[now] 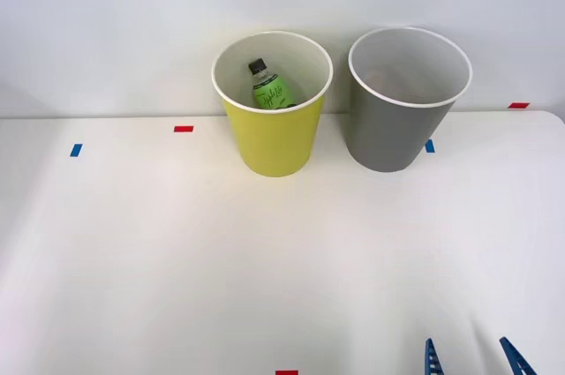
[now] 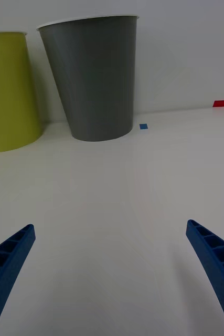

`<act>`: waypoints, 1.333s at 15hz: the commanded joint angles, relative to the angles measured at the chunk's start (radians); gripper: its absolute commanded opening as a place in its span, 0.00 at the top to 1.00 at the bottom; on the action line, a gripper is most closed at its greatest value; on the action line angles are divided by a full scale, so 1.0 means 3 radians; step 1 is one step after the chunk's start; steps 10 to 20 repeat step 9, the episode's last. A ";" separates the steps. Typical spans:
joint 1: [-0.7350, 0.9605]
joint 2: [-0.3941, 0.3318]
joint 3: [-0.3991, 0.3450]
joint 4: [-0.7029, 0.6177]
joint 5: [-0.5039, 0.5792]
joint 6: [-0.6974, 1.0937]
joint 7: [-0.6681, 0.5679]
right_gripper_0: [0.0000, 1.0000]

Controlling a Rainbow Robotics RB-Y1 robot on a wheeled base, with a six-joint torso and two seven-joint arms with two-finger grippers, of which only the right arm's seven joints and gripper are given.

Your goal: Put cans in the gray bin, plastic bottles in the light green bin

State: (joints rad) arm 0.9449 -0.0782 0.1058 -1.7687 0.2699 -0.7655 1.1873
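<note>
The bottle [image 1: 270, 88] lies inside the green bin [image 1: 274, 141], leaning against the far wall with its black cap uppermost. The gray bin [image 1: 393, 128] stands just beside the green bin on its right, the two apart, both upright at the back of the bench [image 1: 177, 251]. A faint reddish shape shows low inside the gray bin; whether it is the can cannot be confirmed. No can or bottle lies on the bench. The right gripper [image 1: 472, 359] sits at the near edge of the bench, well short of the bins, jaws wide and holding nothing; the wrist view has both blue fingers [image 2: 9, 257] spread with bare bench between them and the gray bin ahead. Judgement: sorting appears complete, or nearly so. Should the bottle need handling, it is likely light, its label smooth and somewhat slippery, its wall liable to give under pressure; the firmer hold would be at the neck below the cap or across the mid-body. A can would be light, stiff and easily dented; grip across the middle of its side. Small red and blue tape marks [image 1: 183, 129] dot the bench.
</note>
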 commanded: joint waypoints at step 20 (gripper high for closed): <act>0.0000 0.0000 0.0000 0.0000 0.0000 0.0000 0.0000 0.00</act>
